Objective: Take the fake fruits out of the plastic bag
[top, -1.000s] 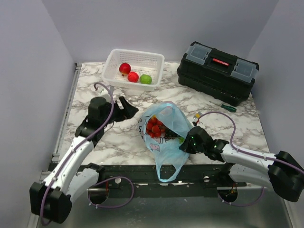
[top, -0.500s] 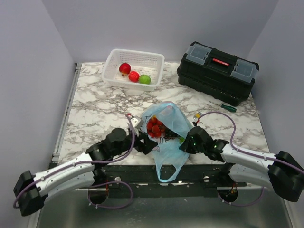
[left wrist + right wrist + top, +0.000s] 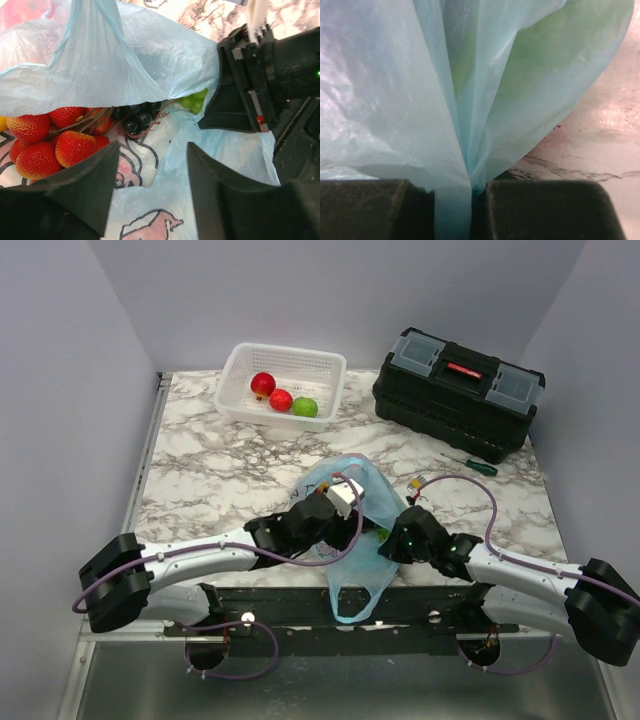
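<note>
The left claw (image 3: 152, 200) hangs over the mouth of the plastic bag (image 3: 100, 65) with its fingers moderately apart and nothing between them but the bag's printed film lying underneath. Just ahead of its left finger sits a heap of glossy red strawberries (image 3: 35, 150), a yellow piece (image 3: 2, 122) showing at their far left edge. Straight ahead of the gap is a small bunch of dark grapes (image 3: 137, 119), and a little further, toward the right finger's side, are some green grapes (image 3: 192, 101). Beyond those, the right claw (image 3: 461, 210) is clamped narrow on a gathered fold of the bag's rim, holding the mouth up. The step in hand looks like reaching in for the next fruit. The next move calls for dipping the fingers onto the grapes and closing on fruit alone without catching the film. The bag is thin, translucent light blue and crumpled, slumped on the marble table (image 3: 200, 460) between the two claws. Well beyond both claws stands a white basket (image 3: 336, 380), with a black toolbox (image 3: 458, 390) off to its right.
</note>
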`<state>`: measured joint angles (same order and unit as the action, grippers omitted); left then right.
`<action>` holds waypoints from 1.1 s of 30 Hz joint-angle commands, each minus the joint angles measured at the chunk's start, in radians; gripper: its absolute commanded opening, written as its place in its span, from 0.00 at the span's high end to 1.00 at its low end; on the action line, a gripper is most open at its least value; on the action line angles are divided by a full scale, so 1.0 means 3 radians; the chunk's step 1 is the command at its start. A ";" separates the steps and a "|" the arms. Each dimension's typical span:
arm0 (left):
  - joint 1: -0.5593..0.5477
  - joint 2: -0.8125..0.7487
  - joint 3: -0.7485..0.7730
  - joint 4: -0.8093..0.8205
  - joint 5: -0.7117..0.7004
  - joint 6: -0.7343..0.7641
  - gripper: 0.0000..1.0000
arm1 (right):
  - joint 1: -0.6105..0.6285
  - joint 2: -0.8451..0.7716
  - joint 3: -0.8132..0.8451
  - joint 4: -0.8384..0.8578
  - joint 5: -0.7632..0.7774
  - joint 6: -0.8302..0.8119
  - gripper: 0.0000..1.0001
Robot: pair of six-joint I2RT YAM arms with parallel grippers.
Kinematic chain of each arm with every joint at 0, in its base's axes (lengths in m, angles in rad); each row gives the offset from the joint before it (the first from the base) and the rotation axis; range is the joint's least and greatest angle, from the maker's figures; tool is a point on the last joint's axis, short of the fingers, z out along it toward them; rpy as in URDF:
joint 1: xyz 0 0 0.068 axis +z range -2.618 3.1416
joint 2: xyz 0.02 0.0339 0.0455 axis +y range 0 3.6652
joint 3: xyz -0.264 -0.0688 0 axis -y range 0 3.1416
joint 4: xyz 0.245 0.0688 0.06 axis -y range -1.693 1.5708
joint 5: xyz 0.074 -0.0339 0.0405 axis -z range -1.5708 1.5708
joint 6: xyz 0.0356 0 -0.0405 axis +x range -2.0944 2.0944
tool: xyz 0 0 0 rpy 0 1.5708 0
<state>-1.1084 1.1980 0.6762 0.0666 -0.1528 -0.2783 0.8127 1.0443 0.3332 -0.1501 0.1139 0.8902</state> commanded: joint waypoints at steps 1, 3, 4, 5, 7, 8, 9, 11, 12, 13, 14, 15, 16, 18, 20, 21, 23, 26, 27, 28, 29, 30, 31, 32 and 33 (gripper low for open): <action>-0.0035 0.0332 0.0222 0.0062 -0.0257 0.0124 0.51 | 0.0016 -0.0023 -0.0052 -0.0063 0.0146 0.0017 0.86; -0.0042 0.0462 0.0292 0.0056 -0.0372 0.0093 0.53 | 0.0016 -0.0024 -0.0047 -0.0067 0.0142 0.0013 0.86; -0.0042 0.0527 0.0326 0.0062 -0.0394 0.0117 0.53 | 0.0016 -0.0024 -0.0050 -0.0066 0.0141 0.0009 0.86; -0.0043 0.0620 0.0382 0.0042 -0.0404 0.0138 0.53 | 0.0016 -0.0029 -0.0052 -0.0062 0.0137 0.0009 0.86; -0.0043 0.0757 0.0499 -0.0025 -0.0438 0.0180 0.53 | 0.0016 -0.0037 -0.0057 -0.0062 0.0142 0.0009 0.86; -0.0041 0.0809 0.0535 -0.0036 -0.0477 0.0176 0.53 | 0.0017 -0.0040 -0.0057 -0.0062 0.0142 0.0010 0.86; -0.0043 0.0867 0.0577 -0.0032 -0.0503 0.0173 0.53 | 0.0016 -0.0035 -0.0053 -0.0062 0.0139 0.0010 0.86; -0.0042 0.0977 0.0670 -0.0041 -0.0515 0.0194 0.53 | 0.0016 -0.0033 -0.0052 -0.0058 0.0134 0.0009 0.86; -0.0043 0.1053 0.0747 -0.0093 -0.0513 0.0195 0.52 | 0.0017 -0.0032 -0.0055 -0.0062 0.0134 0.0012 0.86; -0.0041 0.1133 0.0855 -0.0198 -0.0549 0.0176 0.52 | 0.0016 -0.0030 -0.0053 -0.0062 0.0137 0.0013 0.86; -0.0042 0.1208 0.0948 -0.0320 -0.0576 0.0136 0.51 | 0.0017 -0.0032 -0.0050 -0.0062 0.0142 0.0011 0.86; -0.0036 0.1257 0.1033 -0.0409 -0.0602 0.0107 0.51 | 0.0016 -0.0032 -0.0052 -0.0062 0.0139 0.0010 0.86; -0.0038 0.1302 0.1092 -0.0443 -0.0608 0.0078 0.49 | 0.0015 -0.0027 -0.0050 -0.0062 0.0142 0.0011 0.86; -0.0028 0.1345 0.1160 -0.0488 -0.0596 0.0038 0.45 | 0.0016 -0.0029 -0.0052 -0.0062 0.0142 0.0013 0.86; -0.0010 0.1384 0.1214 -0.0545 -0.0541 0.0009 0.43 | 0.0016 -0.0025 -0.0052 -0.0062 0.0141 0.0012 0.86; 0.0004 0.1407 0.1231 -0.0563 -0.0515 -0.0007 0.43 | 0.0016 -0.0021 -0.0052 -0.0061 0.0142 0.0012 0.86; 0.0036 0.1446 0.1273 -0.0604 -0.0438 -0.0033 0.42 | 0.0016 -0.0013 -0.0047 -0.0058 0.0137 0.0006 0.86; 0.0096 0.1498 0.1309 -0.0643 -0.0334 -0.0054 0.42 | 0.0016 0.0004 -0.0042 -0.0058 0.0132 0.0004 0.86; 0.0118 0.1520 0.1323 -0.0655 -0.0297 -0.0054 0.42 | 0.0016 0.0006 -0.0042 -0.0060 0.0131 0.0006 0.86; 0.0128 0.1534 0.1348 -0.0671 -0.0280 -0.0047 0.42 | 0.0019 0.0011 -0.0042 -0.0058 0.0132 0.0004 0.86; 0.0142 0.1550 0.1365 -0.0677 -0.0265 -0.0033 0.42 | 0.0016 0.0009 -0.0039 -0.0057 0.0132 0.0001 0.86; 0.0149 0.1566 0.1376 -0.0673 -0.0255 -0.0015 0.42 | 0.0016 0.0011 -0.0037 -0.0057 0.0130 0.0000 0.86; 0.0151 0.1579 0.1386 -0.0665 -0.0259 0.0003 0.42 | 0.0014 0.0010 -0.0037 -0.0057 0.0130 0.0003 0.86; 0.0162 0.1602 0.1399 -0.0666 -0.0269 0.0024 0.43 | 0.0016 0.0014 -0.0037 -0.0060 0.0131 0.0000 0.86; 0.0161 0.1620 0.1416 -0.0662 -0.0281 0.0048 0.43 | 0.0016 0.0016 -0.0037 -0.0057 0.0127 -0.0001 0.86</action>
<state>-1.0672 1.6592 1.0603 -0.1127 -0.2600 -0.2787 0.8127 1.0424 0.3332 -0.1513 0.1154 0.8902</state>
